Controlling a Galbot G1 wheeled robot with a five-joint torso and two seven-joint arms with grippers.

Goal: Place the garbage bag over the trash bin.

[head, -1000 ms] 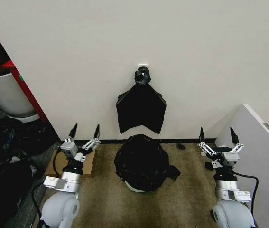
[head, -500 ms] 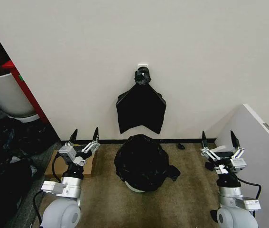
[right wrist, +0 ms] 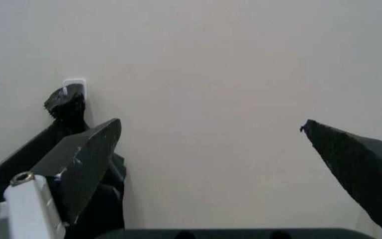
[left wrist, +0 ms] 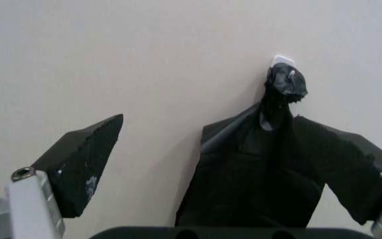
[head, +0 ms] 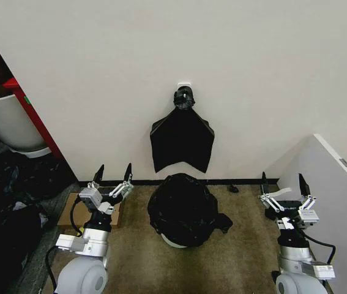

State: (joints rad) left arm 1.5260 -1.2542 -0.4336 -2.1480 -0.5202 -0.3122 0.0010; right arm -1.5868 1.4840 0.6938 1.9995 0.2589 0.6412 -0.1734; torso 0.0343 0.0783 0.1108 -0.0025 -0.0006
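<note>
Garbage bag (head: 184, 208) drapes over trash bin (head: 174, 241) on floor by wall; left gripper (head: 112, 176) & right gripper (head: 281, 182) flank it, jaws apart, empty.

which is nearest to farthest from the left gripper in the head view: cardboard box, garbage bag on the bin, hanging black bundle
From the left gripper:
1. cardboard box, on the floor just beneath it.
2. garbage bag, draped on the bin at centre.
3. hanging black bundle, up on the wall.

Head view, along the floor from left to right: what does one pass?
Left gripper, open → garbage bag draped over the trash bin → right gripper, open.
</note>
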